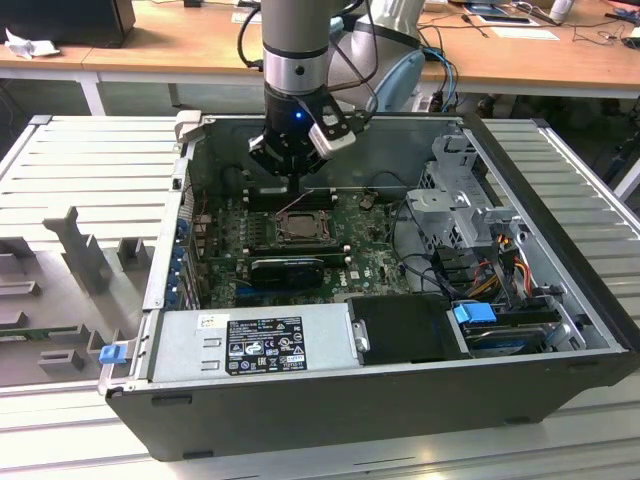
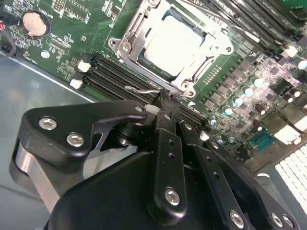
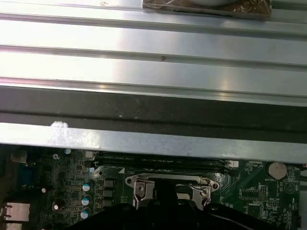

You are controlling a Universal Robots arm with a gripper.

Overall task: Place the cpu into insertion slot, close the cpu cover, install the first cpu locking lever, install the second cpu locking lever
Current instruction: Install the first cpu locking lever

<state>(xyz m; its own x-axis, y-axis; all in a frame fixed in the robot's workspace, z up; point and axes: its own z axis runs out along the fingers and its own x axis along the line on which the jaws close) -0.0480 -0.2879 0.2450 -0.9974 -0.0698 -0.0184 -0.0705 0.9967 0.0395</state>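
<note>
Gripper (image 1: 287, 172) position, as we read it in the exterior view: inside the open computer case (image 1: 560, 260), low over the green motherboard (image 1: 375, 262) and just behind the cpu socket, toward the case's rear wall. In the second wrist view we see the gripper (image 2: 163, 103) with its two black fingers (image 2: 167, 139) pressed together, tips meeting with no gap; we observe nothing held between them. The tips sit just beside a thin wire locking lever (image 2: 141, 90), which runs along the socket edge next to the black memory slots (image 2: 112, 76); we cannot tell whether the tips touch it.

We find the cpu (image 2: 173, 42) seated flat in the insertion slot (image 2: 165, 66), its dull silver top facing up. The cpu cover (image 2: 134, 36) lies down around the chip, its metal frame bordering the lid on all visible sides. In the first wrist view the cpu cover (image 3: 144, 188) appears partly hidden behind the dark gripper body.

We also note a round coin battery (image 2: 36, 24) on the board, well apart from the socket, and a grey power supply (image 1: 250, 345) along the front of the case in the exterior view.
</note>
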